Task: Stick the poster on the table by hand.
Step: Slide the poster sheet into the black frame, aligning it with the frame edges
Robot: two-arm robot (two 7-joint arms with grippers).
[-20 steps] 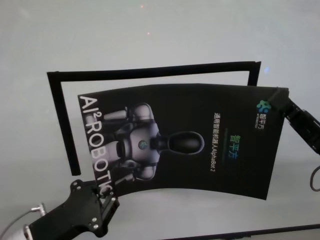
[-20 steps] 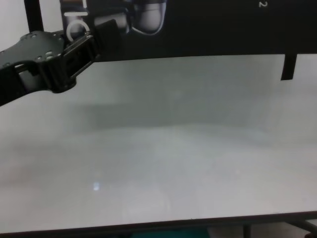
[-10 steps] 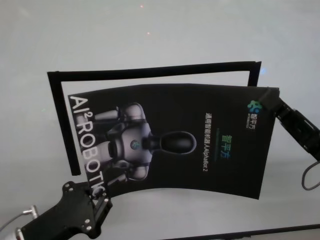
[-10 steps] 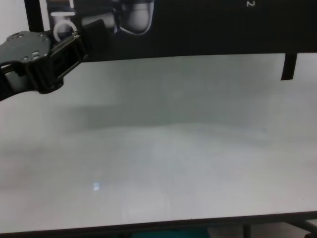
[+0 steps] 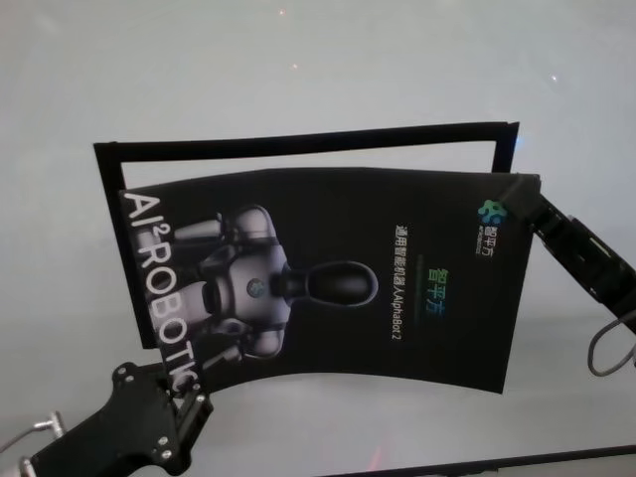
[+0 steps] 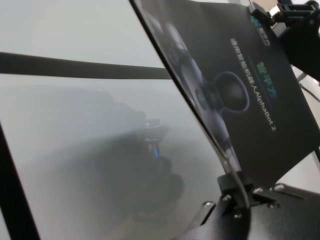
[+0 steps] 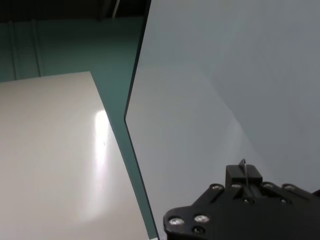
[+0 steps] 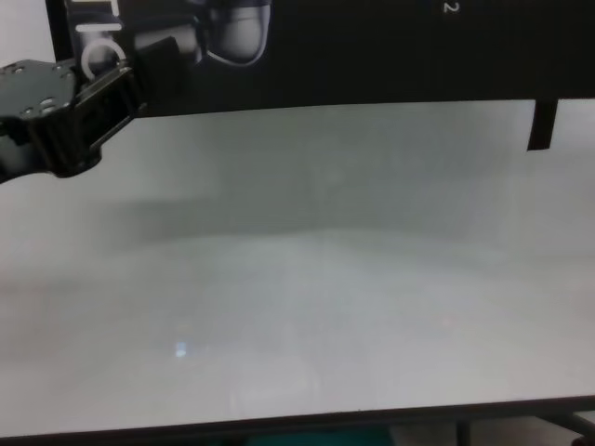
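Now | large glossy black rectangular poster [image 5: 328, 278] is held bowed above the pale grey matte bench [image 5: 298, 60], mid-bench | left pincer [image 5: 181, 396] clamps near-left corner, right pincer [image 5: 529, 202] clamps far-right corner | step: positioning inside the narrow black strip frame [image 5: 298, 144] | next: lowering flat is called for.

Pale bench, teal floor, soft overhead light

The bench [image 8: 307, 307] is a wide, plain grey-white matte top with a thin dark front edge, and small glints of light sit on it. Narrow black strips [image 5: 298, 145] lie on it as a three-sided outline, open toward the near side. Past the bench's edge in the right wrist view lies a teal floor [image 7: 75, 47], with a glossy white panel [image 7: 55, 160] catching a bright reflection.
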